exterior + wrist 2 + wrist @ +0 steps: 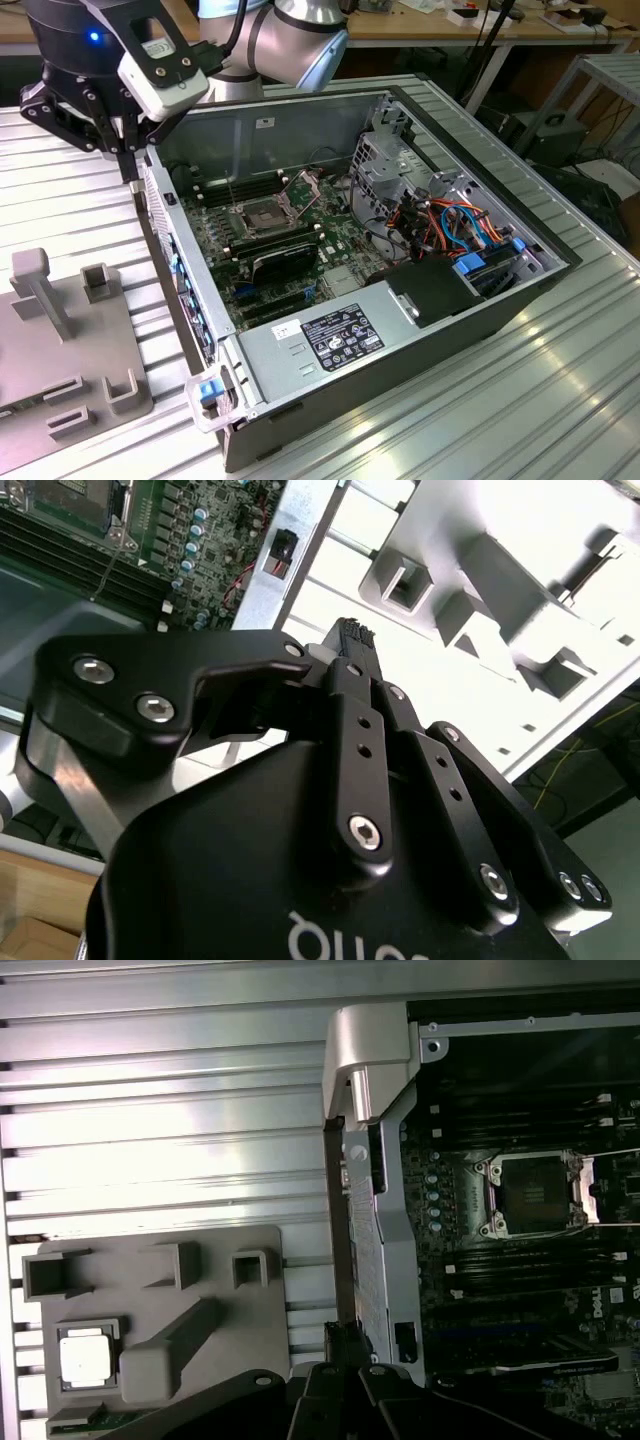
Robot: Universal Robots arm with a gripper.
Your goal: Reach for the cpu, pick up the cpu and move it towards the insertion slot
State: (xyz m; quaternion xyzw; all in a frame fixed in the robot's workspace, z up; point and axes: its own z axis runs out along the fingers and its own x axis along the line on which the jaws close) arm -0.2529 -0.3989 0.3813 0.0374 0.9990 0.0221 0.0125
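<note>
I have the black two-fingered gripper hanging over the ribbed aluminium worktop. It sits above the strip between the grey plastic fixture plate and the outer wall of the open grey metal computer case. In both wrist views the jaws look drawn together at the tips with nothing between them, so I read them as closed and empty.

The flat, silver, square cpu lies lid-up in a shallow square pocket of the fixture plate, near one corner and beside a raised grey bar. It is well apart from the gripper and untouched. The insertion slot, a square socket with a silver metal frame and a dark centre, sits on the green board inside the case. It lies between rows of long black memory slots, on the far side of the case wall from the cpu, and its centre shows bare.

I judge the cpu to be light, thin and fully stiff, so weight is no worry. The trouble is its smooth metal lid, which should be slippery, and its underside contacts, which I take to be fragile. I would take hold across two opposite edges, squarely and with gentle force, keeping it level. The pocket walls stand close around it, so I expect little room for the jaws beside it. A skewed grip could tip or drop it.
</note>
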